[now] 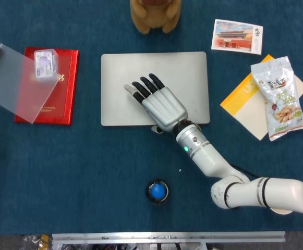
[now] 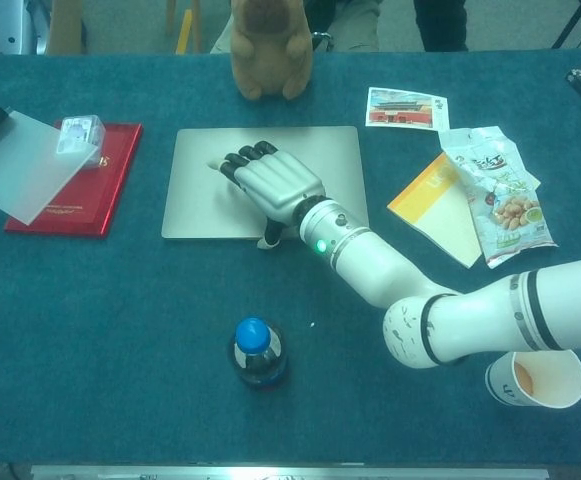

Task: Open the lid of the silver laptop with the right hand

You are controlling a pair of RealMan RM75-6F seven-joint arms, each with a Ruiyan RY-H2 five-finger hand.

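Right robot hand [image 1: 161, 105] lies palm down on the silver laptop [image 1: 125, 73], fingers [image 1: 143, 86] stretched out and slightly apart across the lid, dark tips aimed toward the far left of the lid. Its thumb tucks down at the laptop's near edge, and in the chest view a light thumb tip pokes out just below that edge; whether it has hooked the lid cannot be told. The robot hand [image 2: 275, 185] grasps nothing that shows; it simply rests flat on the closed lid. The laptop lies shut and flat in the middle of the blue desk [image 1: 88, 172], toward its far side.

Only the right arm shows, reaching in from the lower right; the left robot hand is in neither view.

Just beyond the laptop sits a brown plush toy [image 1: 155, 13]. To the left lies a red booklet [image 1: 62, 99] with a small clear box [image 1: 46, 65] on it and a translucent sheet [image 1: 13, 86] overlapping its left side. To the right are a postcard [image 1: 237, 36], a yellow and tan folder [image 1: 245, 104], and a snack bag of nuts [image 1: 279, 96] lying over the folder. A blue-capped bottle [image 2: 258, 352] stands near the front edge of the desk, well apart from the laptop. A paper cup [image 2: 535, 378] sits at the near right, beside the arm.
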